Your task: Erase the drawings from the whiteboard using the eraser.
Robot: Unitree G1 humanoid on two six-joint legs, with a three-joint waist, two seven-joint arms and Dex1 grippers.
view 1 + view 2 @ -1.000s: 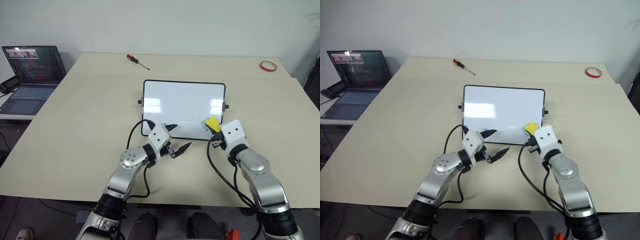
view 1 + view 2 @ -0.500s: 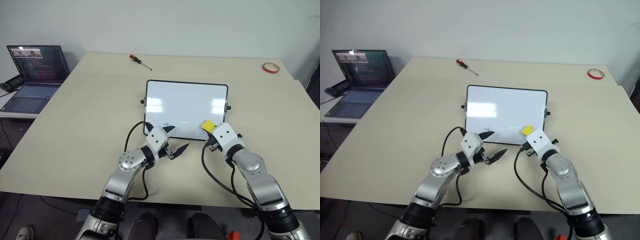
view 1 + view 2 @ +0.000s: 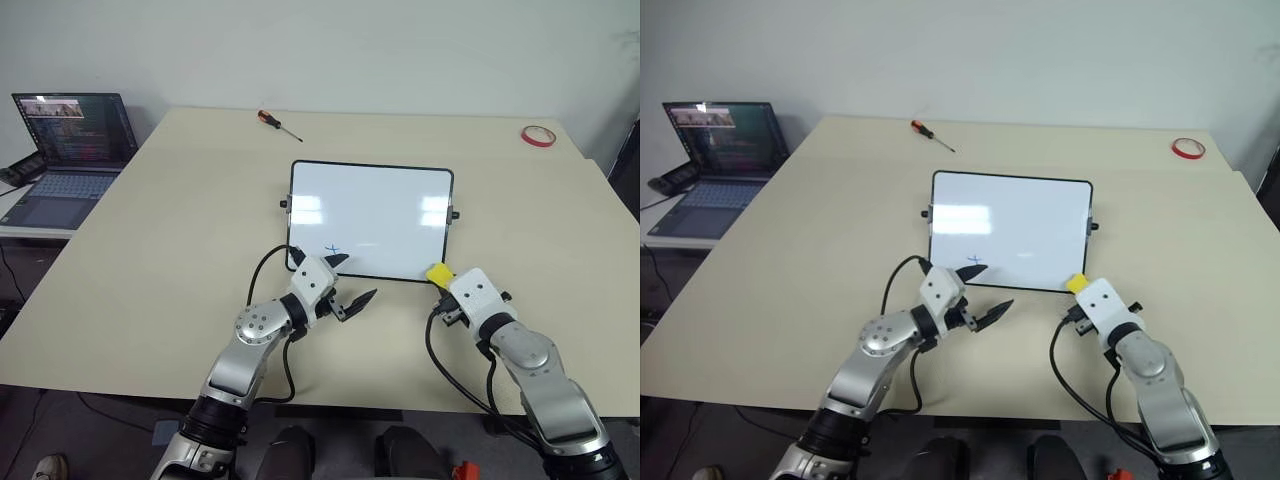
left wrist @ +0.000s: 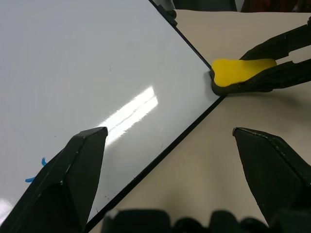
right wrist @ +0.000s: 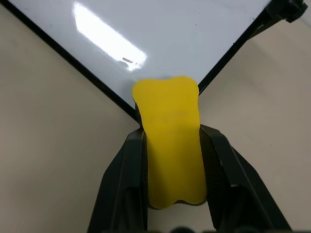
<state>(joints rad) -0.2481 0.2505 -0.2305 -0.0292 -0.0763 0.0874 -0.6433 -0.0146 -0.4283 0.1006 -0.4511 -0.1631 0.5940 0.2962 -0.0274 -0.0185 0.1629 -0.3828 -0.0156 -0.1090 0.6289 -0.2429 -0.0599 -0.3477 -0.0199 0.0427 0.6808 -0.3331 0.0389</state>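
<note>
The table (image 3: 150, 240) carries the whiteboard (image 3: 372, 215), which shows 1 blue cross (image 3: 333, 249) near its near-left corner. The left claw (image 3: 352, 280) hangs spread wide and empty at that corner. The right claw (image 5: 171, 145) pinches the yellow eraser (image 3: 438, 273) at the board's near-right corner.

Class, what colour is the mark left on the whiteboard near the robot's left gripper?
Blue: a small cross-like mark on the whiteboard, clearest in the left eye view.
</note>
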